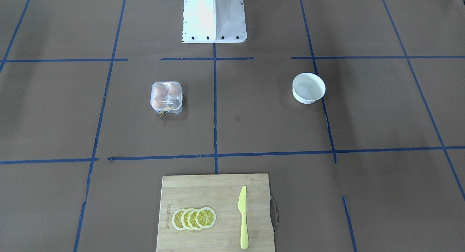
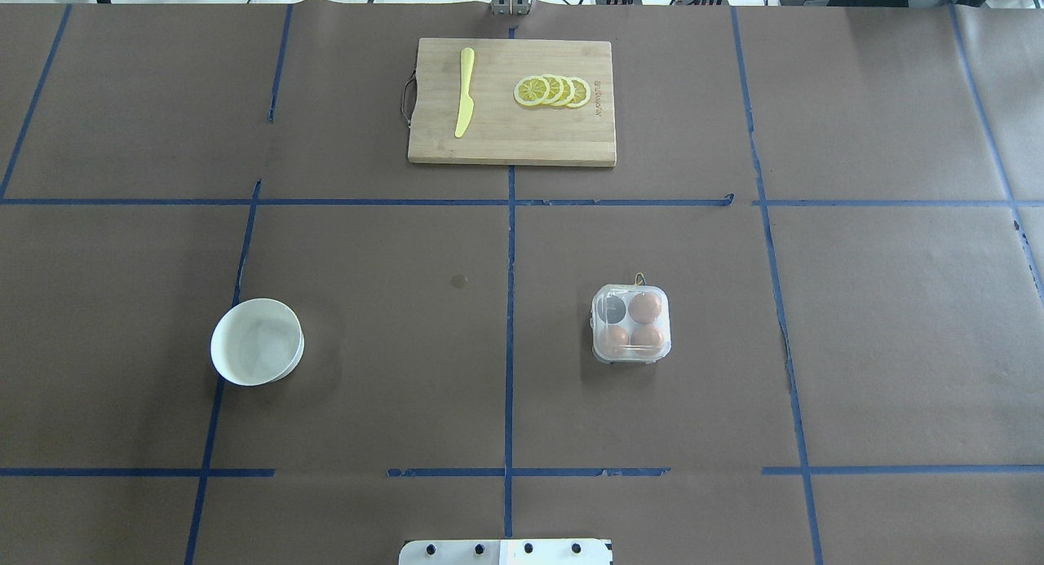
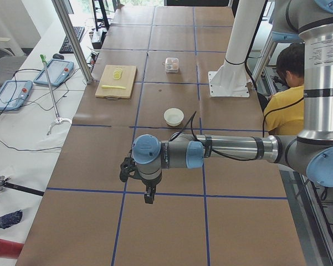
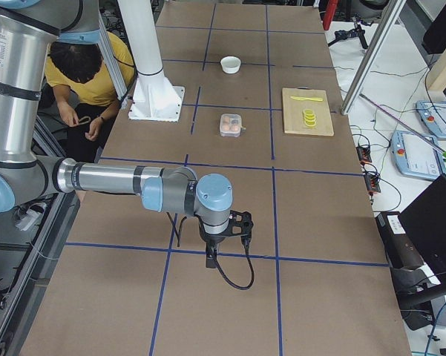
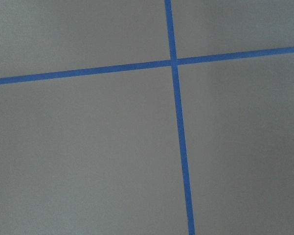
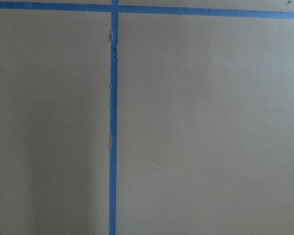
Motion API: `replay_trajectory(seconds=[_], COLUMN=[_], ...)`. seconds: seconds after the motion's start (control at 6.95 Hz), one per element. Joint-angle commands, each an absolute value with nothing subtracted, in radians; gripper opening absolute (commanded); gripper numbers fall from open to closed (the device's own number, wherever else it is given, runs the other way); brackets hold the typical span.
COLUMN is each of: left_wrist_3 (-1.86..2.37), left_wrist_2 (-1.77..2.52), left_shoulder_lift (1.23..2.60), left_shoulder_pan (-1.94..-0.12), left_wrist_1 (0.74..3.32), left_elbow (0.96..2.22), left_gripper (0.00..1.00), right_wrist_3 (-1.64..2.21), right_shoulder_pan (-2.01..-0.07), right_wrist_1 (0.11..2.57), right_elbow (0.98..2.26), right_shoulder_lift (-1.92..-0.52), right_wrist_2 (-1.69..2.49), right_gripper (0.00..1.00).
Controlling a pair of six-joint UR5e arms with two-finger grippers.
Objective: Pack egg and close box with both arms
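Note:
The clear box (image 2: 631, 334) stands on the table right of centre, and it also shows in the front view (image 1: 166, 96). Its lid lies down over the cells, with the yellow string at its far edge. Three brown eggs (image 2: 645, 307) sit in its cells and look alike; the fourth cell is empty. My left gripper (image 3: 149, 195) shows only in the left side view, far from the box, pointing down over bare table; I cannot tell if it is open. My right gripper (image 4: 211, 258) shows only in the right side view, likewise far off, state unclear.
A white bowl (image 2: 257, 342) stands empty on the left. A wooden cutting board (image 2: 571, 141) at the far middle holds a yellow knife (image 2: 464, 92) and lemon slices (image 2: 552, 90). The white robot base (image 1: 213, 17) is at the near edge. Both wrist views show only brown paper and blue tape.

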State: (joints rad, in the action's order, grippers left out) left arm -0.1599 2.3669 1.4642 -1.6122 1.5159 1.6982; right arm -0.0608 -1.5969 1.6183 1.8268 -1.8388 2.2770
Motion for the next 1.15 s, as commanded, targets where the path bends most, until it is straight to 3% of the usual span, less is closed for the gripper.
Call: replay_trajectory(seconds=[0.0, 1.01], left_wrist_3=[-0.161, -0.161], left_wrist_2=[2.367, 2.367], left_shoulder_lift=[1.451, 1.45], left_shoulder_pan=[-1.611, -1.612], left_wrist_1=[1.519, 1.519], left_elbow=[1.701, 1.706], left_gripper=[1.0, 1.0], right_wrist_3=[-0.061, -0.077], right_shoulder_pan=[-1.597, -1.595], right_wrist_1=[1.618, 1.618], right_elbow=[1.827, 1.827], right_shoulder_lift=[-1.841, -1.838], right_wrist_2=[2.276, 2.275], right_gripper=[1.0, 1.0])
